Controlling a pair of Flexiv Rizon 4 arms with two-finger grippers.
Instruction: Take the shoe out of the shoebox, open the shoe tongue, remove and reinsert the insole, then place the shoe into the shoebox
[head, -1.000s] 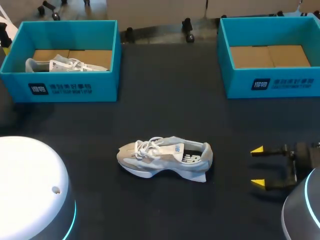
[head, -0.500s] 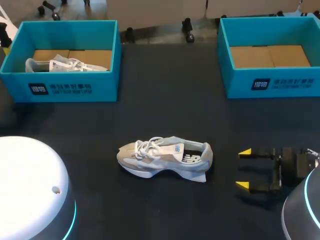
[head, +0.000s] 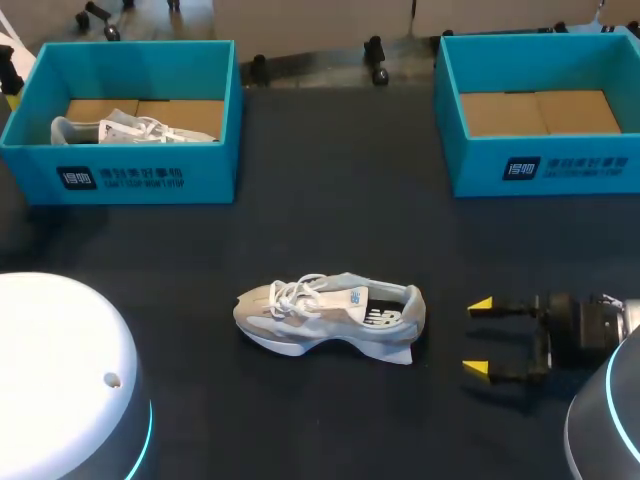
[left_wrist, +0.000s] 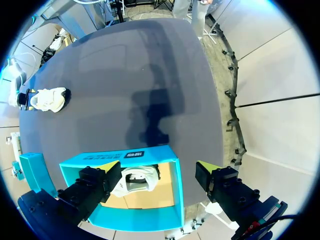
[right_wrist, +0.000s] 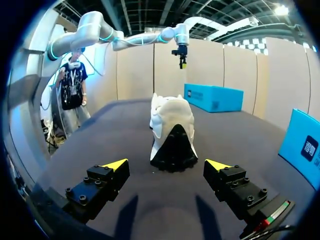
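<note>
A grey and white shoe (head: 330, 318) stands upright on its sole in the middle of the black table, toe to the left and heel to the right. My right gripper (head: 478, 337) stands open just right of the heel, low over the table. In the right wrist view the shoe's heel and sole (right_wrist: 171, 132) lie straight ahead of the open right gripper (right_wrist: 167, 165), a short gap away. My left gripper (left_wrist: 157, 167) hangs open high above the left teal shoebox (left_wrist: 172, 200), which holds a second white shoe (left_wrist: 137, 180). The head view shows only a finger of the left gripper, at the upper left edge.
The left shoebox (head: 125, 165) stands at the back left with the white shoe (head: 130, 130) inside. A second teal shoebox (head: 540, 165) at the back right shows only its cardboard floor. My left arm's white housing (head: 60, 380) fills the front left corner.
My right gripper has slid left across the table toward the shoe's heel, still open. The shoe, the boxes and the left arm have not moved.
</note>
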